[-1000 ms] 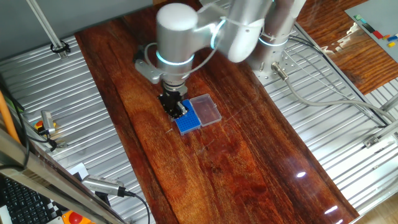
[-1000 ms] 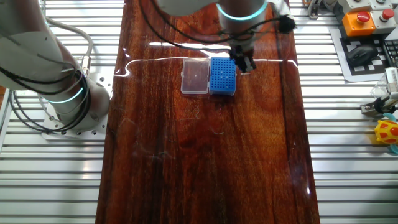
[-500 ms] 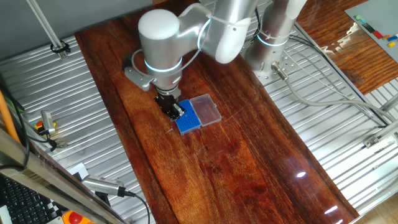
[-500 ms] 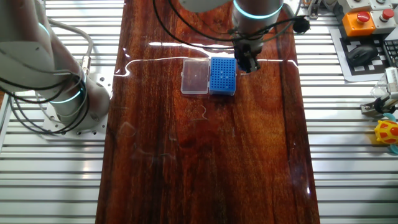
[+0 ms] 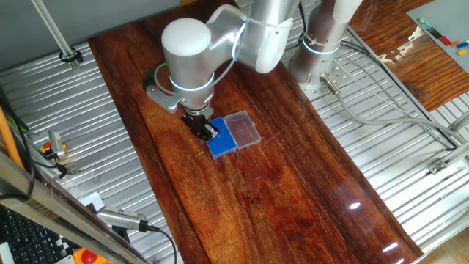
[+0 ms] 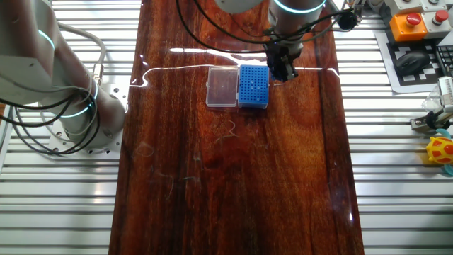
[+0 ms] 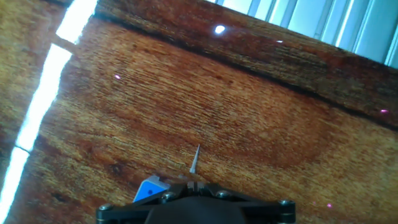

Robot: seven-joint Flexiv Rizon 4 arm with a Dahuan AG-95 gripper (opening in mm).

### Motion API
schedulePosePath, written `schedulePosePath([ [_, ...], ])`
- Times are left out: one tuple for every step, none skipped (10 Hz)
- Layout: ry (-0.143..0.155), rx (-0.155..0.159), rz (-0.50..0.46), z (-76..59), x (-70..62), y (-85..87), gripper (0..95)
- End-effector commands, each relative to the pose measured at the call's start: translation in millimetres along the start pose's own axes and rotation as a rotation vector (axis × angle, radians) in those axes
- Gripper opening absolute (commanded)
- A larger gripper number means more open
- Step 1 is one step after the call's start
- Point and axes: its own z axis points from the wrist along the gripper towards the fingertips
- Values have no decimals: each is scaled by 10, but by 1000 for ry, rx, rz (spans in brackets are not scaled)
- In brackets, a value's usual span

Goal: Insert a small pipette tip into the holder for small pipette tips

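The holder for small pipette tips is a small blue square rack on the wooden board, with its clear lid panel joined alongside. My gripper hangs at the holder's outer edge, on the side away from the lid. In the hand view the gripper is shut on a small pipette tip, whose thin pale point sticks out over bare wood. Only one blue corner of the holder shows there, at lower left of the jaws.
The wooden board lies between ribbed metal surfaces. The arm's base with cables stands to the left of the board. An orange button box and a yellow toy sit at the right.
The gripper has stayed at the holder's outer edge, away from the lid, still shut on the tip. Holder and lid have not moved.
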Motion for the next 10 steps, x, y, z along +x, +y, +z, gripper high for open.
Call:
schedulePosePath([
  [10,3,-4,9,6,-14,0],
  [19,1,-7,9,6,-14,0],
  [25,5,-5,9,6,-14,0],
  [29,8,0,9,6,-14,0],
  [29,10,0,9,6,-14,0],
  [29,7,-1,9,6,-14,0],
  [38,6,-2,-2,11,-13,0],
  [48,9,10,-61,25,15,0],
  [51,11,17,-88,33,28,0],
  [52,10,24,-142,44,42,0],
])
